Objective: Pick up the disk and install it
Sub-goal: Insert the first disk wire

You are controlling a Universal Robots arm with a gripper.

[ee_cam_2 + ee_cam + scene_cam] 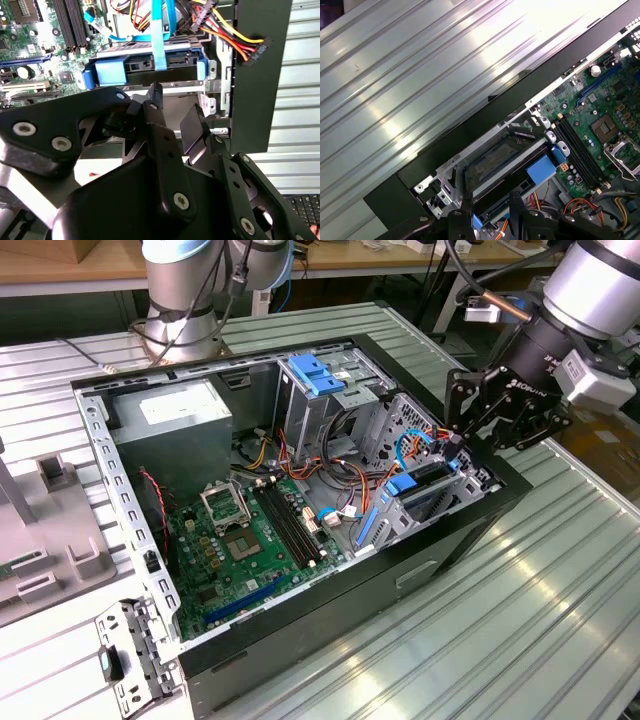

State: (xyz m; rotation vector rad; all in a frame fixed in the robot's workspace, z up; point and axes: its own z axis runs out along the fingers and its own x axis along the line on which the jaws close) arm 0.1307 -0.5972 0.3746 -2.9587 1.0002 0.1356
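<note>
Blue-railed disk (428, 492) sits in its bay, long axis along case wall; my gripper (462, 436), released and empty, just above.

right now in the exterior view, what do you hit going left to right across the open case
power supply → motherboard → blue latch → disk → claw

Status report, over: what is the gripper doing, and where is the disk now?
Gripper open, empty, at the case's edge above the drive bay. Disk sitting in the bay, blue rails showing. Orange and yellow cables close beside the bay.
</note>
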